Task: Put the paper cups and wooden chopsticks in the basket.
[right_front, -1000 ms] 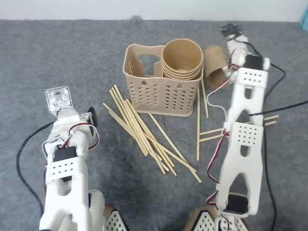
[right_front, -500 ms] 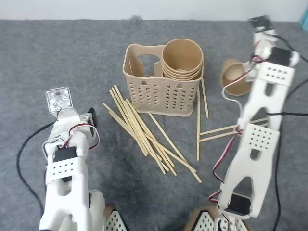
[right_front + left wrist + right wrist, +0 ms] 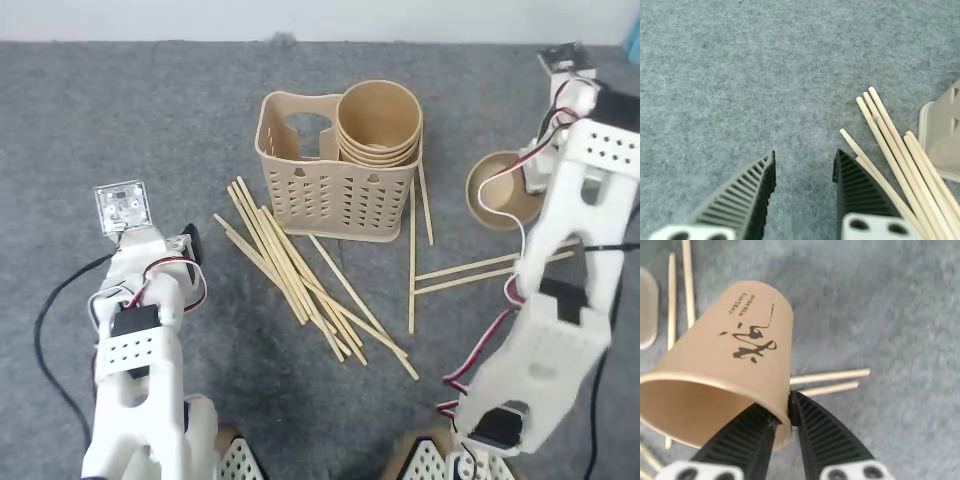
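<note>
A tan slotted basket stands mid-table with a stack of paper cups in its right half. Another paper cup hangs to the basket's right, mouth toward the camera, with my right gripper shut on its rim. In the right wrist view the fingers pinch the cup wall at its rim. Wooden chopsticks lie fanned on the carpet in front of the basket, and more chopsticks lie to the right. My left gripper stands open over bare carpet, beside chopstick tips.
Grey carpet covers the table. A corner of the basket shows past the chopsticks in the left wrist view. Two chopsticks lie on the carpet below the held cup. Open carpet stretches left of the basket.
My right arm has swung right, away from the basket, carrying the paper cup, whose mouth has turned up toward the camera. The left arm has kept still.
</note>
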Controlling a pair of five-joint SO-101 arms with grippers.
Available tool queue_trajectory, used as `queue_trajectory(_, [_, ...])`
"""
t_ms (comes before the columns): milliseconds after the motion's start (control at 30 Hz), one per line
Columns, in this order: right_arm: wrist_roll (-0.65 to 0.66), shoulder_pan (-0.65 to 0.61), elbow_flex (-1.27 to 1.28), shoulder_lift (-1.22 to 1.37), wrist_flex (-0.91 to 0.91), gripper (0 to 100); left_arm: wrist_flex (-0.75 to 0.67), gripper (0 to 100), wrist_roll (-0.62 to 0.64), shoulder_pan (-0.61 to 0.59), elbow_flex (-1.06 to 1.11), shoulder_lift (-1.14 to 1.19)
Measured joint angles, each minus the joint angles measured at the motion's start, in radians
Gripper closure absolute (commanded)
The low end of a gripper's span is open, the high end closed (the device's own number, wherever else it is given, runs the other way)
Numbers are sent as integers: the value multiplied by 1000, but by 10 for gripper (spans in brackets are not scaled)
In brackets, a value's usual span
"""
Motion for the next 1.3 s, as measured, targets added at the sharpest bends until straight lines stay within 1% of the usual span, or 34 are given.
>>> queue_trajectory(67, [0,-8,75,-46,0,960,0,819,0,0,6,0])
queue_trajectory(167, [2,-18,160,-69,0,873,0,819,0,0,6,0])
queue_trajectory(233, [2,-18,192,-69,0,845,0,819,0,0,6,0])
queue_trajectory(567, [2,-18,192,-87,0,842,0,819,0,-2,6,0])
queue_trajectory(733, [2,-18,206,-215,0,843,0,819,0,-2,6,0])
queue_trajectory(833, [-3,-18,290,-321,0,843,0,819,0,-2,6,0])
queue_trajectory(1000, [-87,-18,460,-476,-6,843,0,819,0,-2,6,0])
queue_trajectory(1133, [-161,-18,566,-509,-101,843,0,819,0,-2,6,0])
queue_trajectory(1300, [-226,-18,723,-509,-308,843,0,819,0,-2,6,0])
